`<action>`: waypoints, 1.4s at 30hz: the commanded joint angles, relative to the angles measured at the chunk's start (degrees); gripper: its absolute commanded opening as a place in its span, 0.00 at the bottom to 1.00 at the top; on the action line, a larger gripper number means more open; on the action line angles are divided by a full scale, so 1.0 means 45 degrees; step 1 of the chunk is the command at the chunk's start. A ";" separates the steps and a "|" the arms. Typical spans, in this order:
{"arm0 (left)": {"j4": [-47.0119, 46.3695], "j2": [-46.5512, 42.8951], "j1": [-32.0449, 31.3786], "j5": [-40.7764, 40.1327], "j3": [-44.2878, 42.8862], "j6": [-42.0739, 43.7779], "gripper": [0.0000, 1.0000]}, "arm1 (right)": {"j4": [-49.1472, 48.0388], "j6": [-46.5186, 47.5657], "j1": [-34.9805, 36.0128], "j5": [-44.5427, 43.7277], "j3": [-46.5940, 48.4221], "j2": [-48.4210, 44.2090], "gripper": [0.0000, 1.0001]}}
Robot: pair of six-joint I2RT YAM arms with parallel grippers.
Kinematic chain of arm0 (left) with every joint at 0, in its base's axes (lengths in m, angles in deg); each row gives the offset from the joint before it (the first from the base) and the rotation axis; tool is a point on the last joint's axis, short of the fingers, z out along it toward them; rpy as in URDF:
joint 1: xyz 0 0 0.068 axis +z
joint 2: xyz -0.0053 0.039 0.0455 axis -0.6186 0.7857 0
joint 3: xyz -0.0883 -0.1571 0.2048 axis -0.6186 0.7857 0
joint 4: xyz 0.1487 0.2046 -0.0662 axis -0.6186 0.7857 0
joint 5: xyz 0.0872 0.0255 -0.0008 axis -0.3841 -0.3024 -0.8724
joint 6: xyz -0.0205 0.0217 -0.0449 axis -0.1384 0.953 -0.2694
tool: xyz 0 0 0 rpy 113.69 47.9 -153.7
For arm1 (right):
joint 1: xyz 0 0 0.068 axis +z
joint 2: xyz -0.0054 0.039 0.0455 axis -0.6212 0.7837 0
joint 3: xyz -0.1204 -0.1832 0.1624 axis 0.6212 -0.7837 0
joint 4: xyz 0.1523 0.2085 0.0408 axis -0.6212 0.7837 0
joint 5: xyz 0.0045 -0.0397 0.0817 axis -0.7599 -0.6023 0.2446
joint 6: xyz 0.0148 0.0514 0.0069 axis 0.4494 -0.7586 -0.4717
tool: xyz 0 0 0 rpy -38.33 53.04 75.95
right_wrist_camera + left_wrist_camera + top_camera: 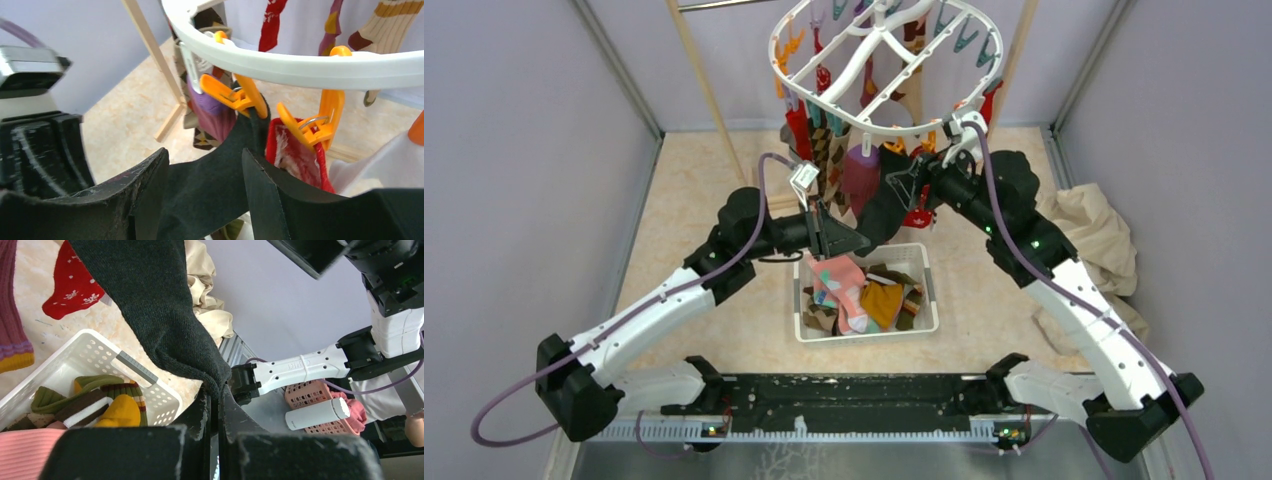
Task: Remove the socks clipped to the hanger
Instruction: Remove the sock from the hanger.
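Top external view: left pincer (839, 240) sits over the basket (865, 335), clenched on the toe end of the black sock (889, 200). The left wrist view confirms it: jaws are pinched shut on the sock tip. The sock runs taut up and right to the hanger (894, 128) and is not yet unclipped. The right pincer (914, 180) is released, jaws apart either side of the sock just under the orange clip (235, 95).

Risks:
- If the left pulls while the clip bites, the hanger likely swings or tilts, and the thin toe pinch could slip.
- The right could close on fabric instead of the clip, so nothing frees.
- The red sock (295, 155) hangs just beside and could be snagged.
- Once free, the sock could flop onto the basket rim or the tabletop.
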 commanded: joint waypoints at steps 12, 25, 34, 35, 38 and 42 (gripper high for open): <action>0.1313 -0.0426 0.0078 0.0527 -0.1430 0.0282 0.01 | -0.0995 0.1570 0.0522 -0.1831 0.1873 0.1489 0.56; 0.2477 -0.0853 0.0098 0.0565 -0.1774 0.0414 0.02 | -0.1288 0.2081 0.0810 -0.2535 0.2216 0.1996 0.58; 0.2673 -0.1022 0.0098 0.0854 -0.2053 0.0238 0.03 | -0.1803 0.2250 0.1044 -0.3042 0.2366 0.2440 0.59; 0.2690 -0.1035 0.0098 0.0896 -0.2047 0.0229 0.03 | -0.1854 0.2241 0.1055 -0.3117 0.2374 0.2474 0.59; 0.2737 -0.1101 0.0093 0.0954 -0.1943 0.0183 0.03 | -0.2144 0.2094 0.1059 -0.3274 0.2322 0.2541 0.60; 0.2617 -0.1223 0.0093 0.1069 -0.1576 0.0043 0.03 | -0.2553 0.1922 0.1075 -0.3340 0.2277 0.2621 0.60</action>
